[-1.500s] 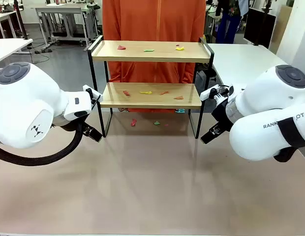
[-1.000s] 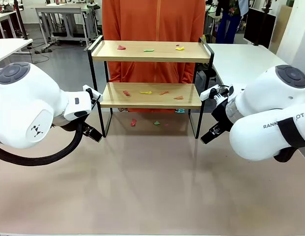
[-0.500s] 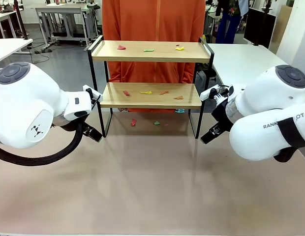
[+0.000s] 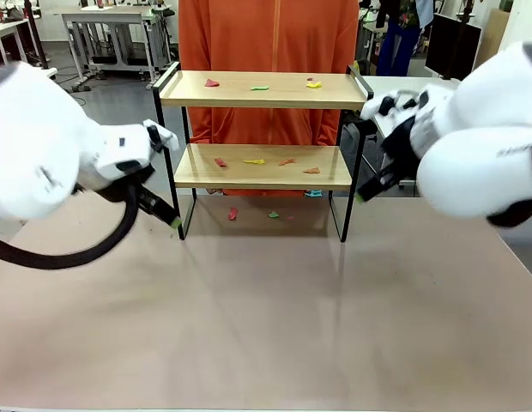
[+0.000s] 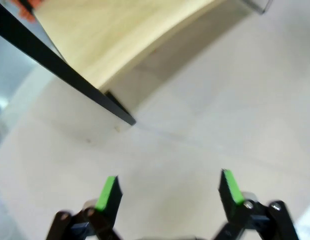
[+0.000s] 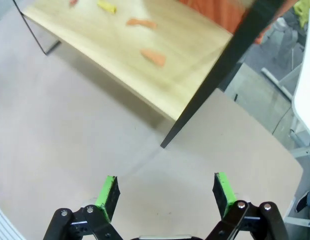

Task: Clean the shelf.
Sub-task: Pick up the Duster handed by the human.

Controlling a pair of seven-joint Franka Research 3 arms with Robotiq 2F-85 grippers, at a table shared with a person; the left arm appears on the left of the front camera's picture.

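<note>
Bare worktop (image 4: 266, 335) up front. The left pincer (image 5: 169, 187) hangs spread wide and empty, just off the left front leg of the shelf (image 4: 262, 183). The right pincer (image 6: 165, 192) gapes too, nothing held, beside the right front leg. Both wrists angle down toward those feet. The shelf looks light and stiff, best taken by its thin metal posts. Coloured scraps (image 4: 254, 161) litter its boards and lie beneath it. A person (image 4: 266, 34) stands behind.

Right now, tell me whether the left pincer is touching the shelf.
Apart. In the left wrist view, bare tabletop separates the open left pincer from the black leg of the shelf.
</note>
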